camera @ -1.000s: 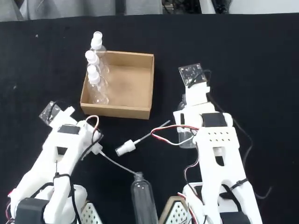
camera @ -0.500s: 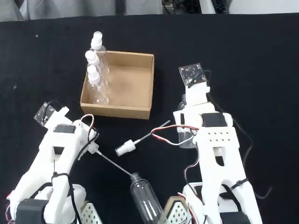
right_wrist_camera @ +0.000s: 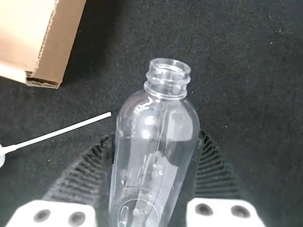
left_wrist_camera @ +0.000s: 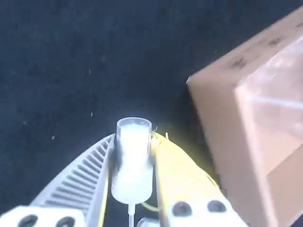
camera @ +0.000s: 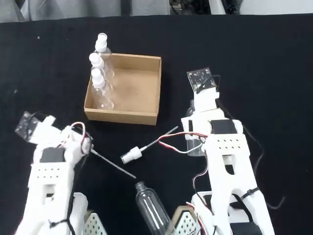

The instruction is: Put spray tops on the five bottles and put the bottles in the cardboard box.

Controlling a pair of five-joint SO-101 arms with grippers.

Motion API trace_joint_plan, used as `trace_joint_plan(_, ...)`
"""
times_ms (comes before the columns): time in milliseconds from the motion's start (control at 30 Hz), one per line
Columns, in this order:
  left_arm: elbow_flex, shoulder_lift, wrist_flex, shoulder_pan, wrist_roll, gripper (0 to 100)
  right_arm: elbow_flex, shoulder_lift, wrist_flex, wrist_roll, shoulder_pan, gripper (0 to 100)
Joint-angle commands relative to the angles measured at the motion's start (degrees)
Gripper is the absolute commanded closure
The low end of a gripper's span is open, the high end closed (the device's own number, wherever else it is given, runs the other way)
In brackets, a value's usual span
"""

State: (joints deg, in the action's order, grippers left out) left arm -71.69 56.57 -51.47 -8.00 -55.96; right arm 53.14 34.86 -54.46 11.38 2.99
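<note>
Left end effector clamps spray top; arm has swung outward, so tube tip now sits just clear of lying bottle neck. Right end effector still grips open bottle nr cardboard box.

Left end effector clamped in a grasp, right end effector likewise

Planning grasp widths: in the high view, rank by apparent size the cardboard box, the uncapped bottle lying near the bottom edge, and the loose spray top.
1. cardboard box
2. uncapped bottle, its base end hidden
3. loose spray top: far slimmer, though its tube makes it about as long
</note>
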Motion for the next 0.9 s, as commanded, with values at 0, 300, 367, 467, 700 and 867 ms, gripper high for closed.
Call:
trace_joint_plan(0,-0.66,8.44,0.0,-3.21,0.0,97,-0.66,2.15,1.58,-0.26,-1.32,88.6)
trace_joint_plan(300,-4.88,22.24,0.0,-6.81,-0.18,97,-0.66,2.51,1.41,-0.26,-1.32,88.7)
trace_joint_plan(367,-5.85,24.88,-0.09,-6.81,-0.18,97,-0.66,2.51,1.41,-0.26,-1.32,88.7)
trace_joint_plan(467,-6.99,28.4,-0.35,-6.9,-0.18,97,-0.66,2.59,1.41,-0.26,-1.32,88.7)
trace_joint_plan(700,-9.45,34.9,-0.44,-6.99,-0.18,97,-0.66,2.59,1.41,-0.26,-1.32,88.7)
trace_joint_plan(867,-10.07,38.07,-0.44,-10.07,-0.18,97,-0.66,2.59,1.32,-0.26,-1.32,88.7)
